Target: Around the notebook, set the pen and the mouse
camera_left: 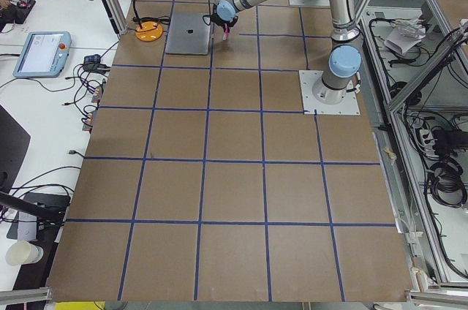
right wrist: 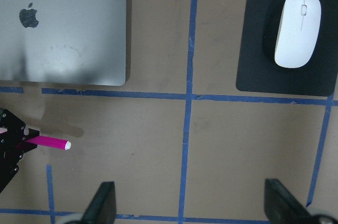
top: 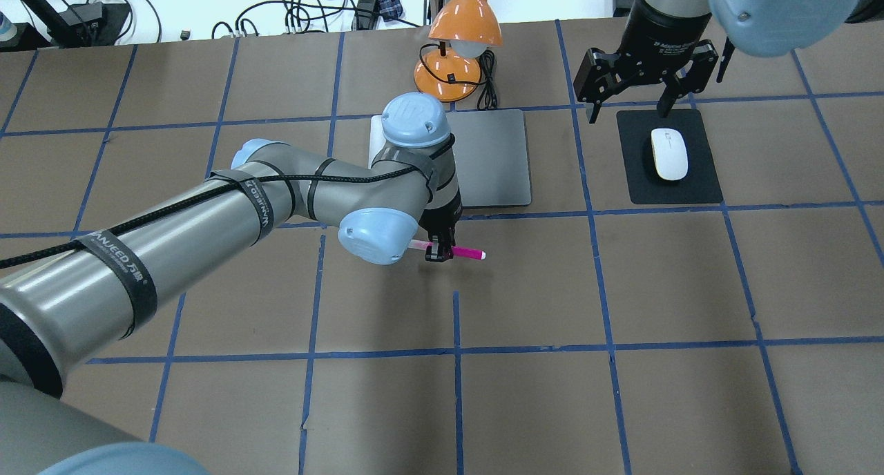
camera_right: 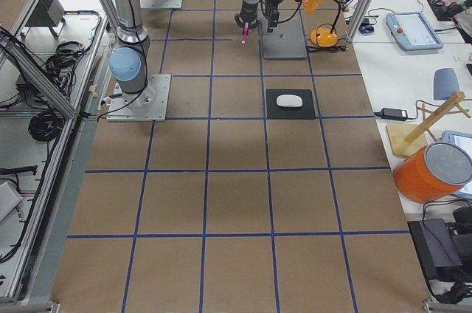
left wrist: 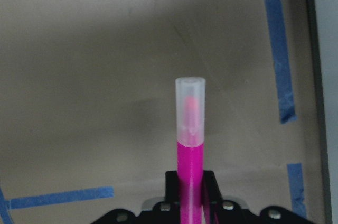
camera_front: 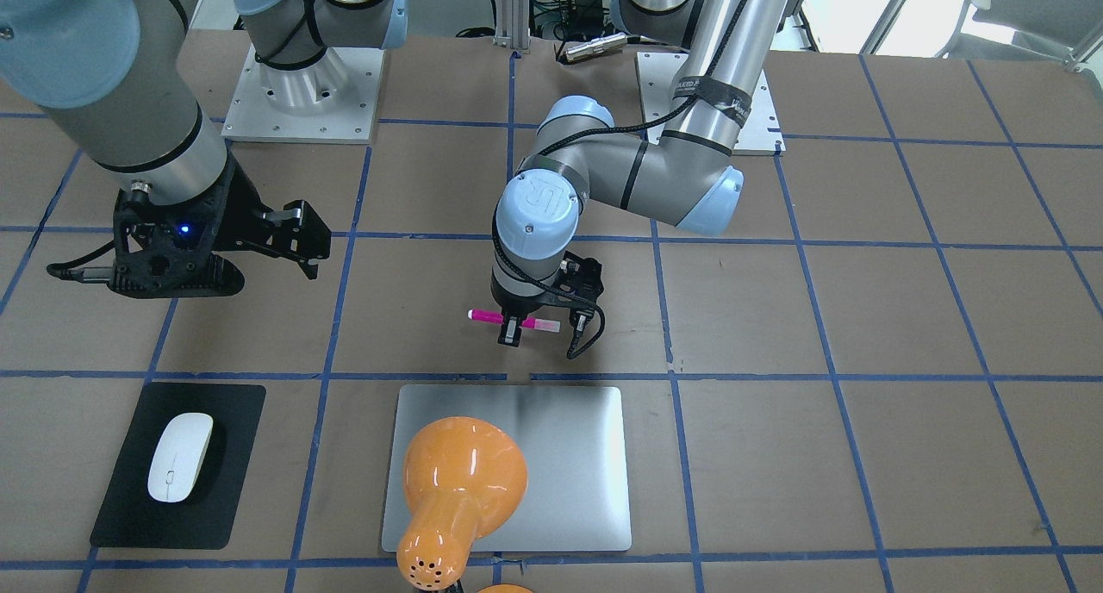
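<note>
My left gripper (top: 436,250) is shut on the magenta pen (top: 467,253), holding it level a little above the table, just on the robot's side of the notebook's (top: 494,157) near edge. The left wrist view shows the pen (left wrist: 189,145) sticking out from between the jaws, pale cap foremost. The silver notebook (camera_front: 569,464) lies flat, partly under the lamp head. The white mouse (top: 668,154) rests on a black pad (top: 697,185) to the notebook's right. My right gripper (top: 630,105) hangs open on the robot's side of the pad, holding nothing; its fingers (right wrist: 103,203) frame bare table.
An orange desk lamp (top: 464,19) stands behind the notebook, its cable trailing beside the base. Blue tape lines grid the brown table. Cables and devices lie beyond the far table edge.
</note>
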Motion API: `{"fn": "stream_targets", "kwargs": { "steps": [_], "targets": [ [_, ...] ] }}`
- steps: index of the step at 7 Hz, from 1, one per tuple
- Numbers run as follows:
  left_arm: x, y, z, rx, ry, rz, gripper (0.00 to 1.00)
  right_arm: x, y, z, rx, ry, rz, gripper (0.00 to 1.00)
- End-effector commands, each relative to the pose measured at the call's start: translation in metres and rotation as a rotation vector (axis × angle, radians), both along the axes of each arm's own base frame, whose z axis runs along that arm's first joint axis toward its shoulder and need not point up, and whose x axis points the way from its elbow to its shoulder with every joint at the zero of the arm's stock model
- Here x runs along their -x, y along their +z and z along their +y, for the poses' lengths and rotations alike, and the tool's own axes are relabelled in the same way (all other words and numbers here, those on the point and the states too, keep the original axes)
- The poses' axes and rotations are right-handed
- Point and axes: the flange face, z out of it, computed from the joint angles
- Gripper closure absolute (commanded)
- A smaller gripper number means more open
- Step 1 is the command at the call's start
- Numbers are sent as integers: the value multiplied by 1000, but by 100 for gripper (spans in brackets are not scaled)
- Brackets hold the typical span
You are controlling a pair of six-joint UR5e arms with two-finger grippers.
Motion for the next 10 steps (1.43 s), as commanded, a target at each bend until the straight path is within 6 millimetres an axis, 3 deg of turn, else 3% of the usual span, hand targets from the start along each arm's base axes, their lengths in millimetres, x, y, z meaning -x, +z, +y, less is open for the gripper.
{"fn": "stream_targets", "kwargs": {
  "steps": [1,2,4,5,7,10],
  "targets": [
    [1,-8,0,-14,1,2,100,4,-3,6,-6,6,49,0],
    [2,-5,-2,-7,-3,5,89,3,1,6,1,-3,38,0],
    [2,-5,-2,-9,-11,5,24,3,-4,8,-8,-3,36,0],
    [1,-5,-5,-6,-21,11,0,3,-5,7,-11,-6,36,0],
    [-19,16,-19,53,-230,41,0,3,-4,7,-6,-7,35,0],
    [-91,57,-54,146,-496,71,0,3,-4,8,-8,-7,38,0]
  ]
}}
